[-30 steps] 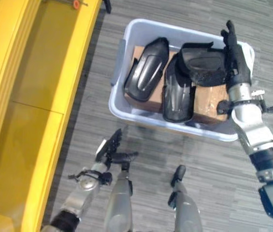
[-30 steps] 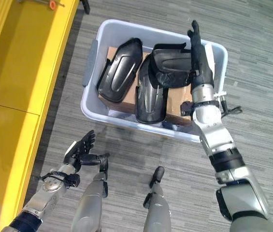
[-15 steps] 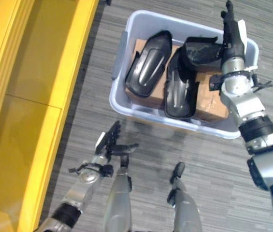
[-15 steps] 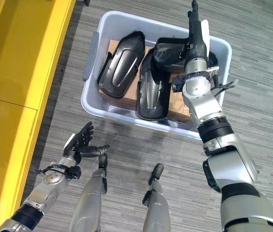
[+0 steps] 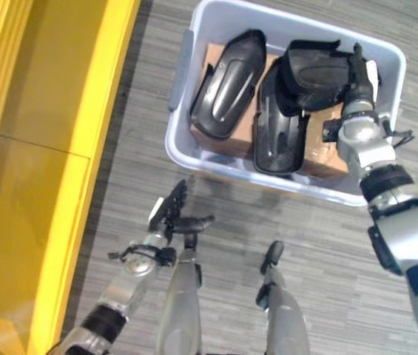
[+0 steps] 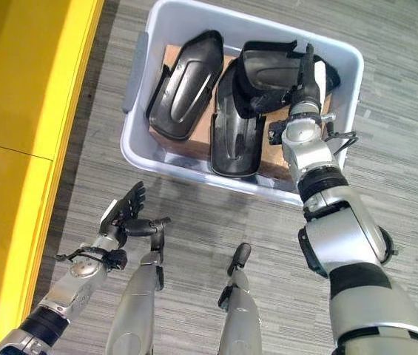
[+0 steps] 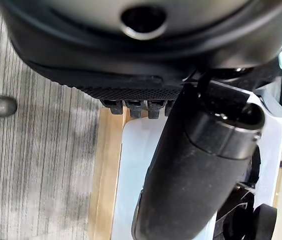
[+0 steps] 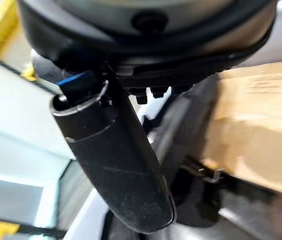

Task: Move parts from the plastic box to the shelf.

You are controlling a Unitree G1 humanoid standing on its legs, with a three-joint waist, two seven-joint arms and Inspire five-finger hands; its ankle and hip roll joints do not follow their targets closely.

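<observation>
1. Since a second ago, right hand (image 5: pixel 356 70) has dropped from the box's far rim into the plastic box (image 5: pixel 186 74).
2. Shelf (image 5: pixel 53 111), far left: bare, nothing delivered.
3. Left hand (image 5: pixel 166 214): fingers straight, holding nothing, well short of the box.
4. Three black parts (image 5: pixel 227 92) all inside the box.
5. Right fingers lie against the rightmost part (image 5: pixel 316 74); grip cannot be told.

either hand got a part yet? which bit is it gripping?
Nothing held. The right hand reaches into the plastic box beside the rightmost black part, fingers straight, no grip visible. The left hand hangs open over the floor.
</observation>
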